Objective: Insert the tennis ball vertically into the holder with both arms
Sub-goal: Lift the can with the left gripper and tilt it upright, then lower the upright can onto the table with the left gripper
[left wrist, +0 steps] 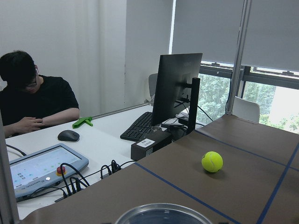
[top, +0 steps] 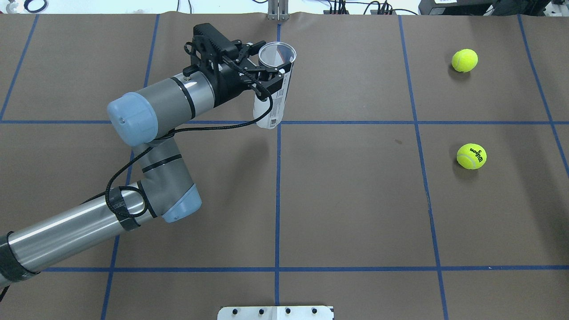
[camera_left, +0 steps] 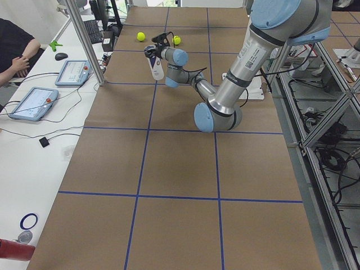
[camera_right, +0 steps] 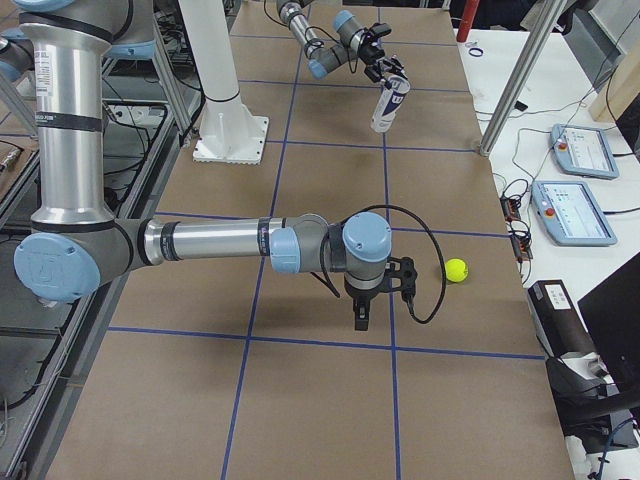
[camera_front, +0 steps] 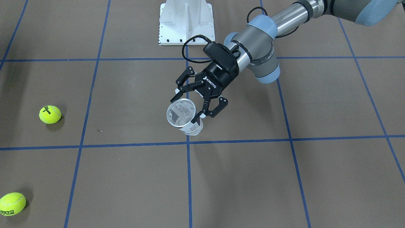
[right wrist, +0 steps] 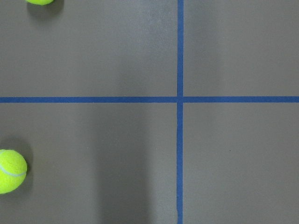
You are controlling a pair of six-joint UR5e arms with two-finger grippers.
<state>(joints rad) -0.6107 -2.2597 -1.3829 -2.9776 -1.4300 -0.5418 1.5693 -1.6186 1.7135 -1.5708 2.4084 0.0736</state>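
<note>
The holder, a clear can with a white and navy label, hangs upright above the table with its open mouth up. My left gripper is shut on its upper part, just below the rim. From behind, the holder and the left gripper appear near the table's far middle. Its rim shows at the bottom of the left wrist view. Two tennis balls lie on the robot's right. The right gripper points down over the table near a ball; it is open. No fingers show in the right wrist view, only two balls.
The white pedestal base stands at the robot's side of the table. Beyond the far edge is a bench with tablets, a monitor and a seated person. A metal post rises at that edge.
</note>
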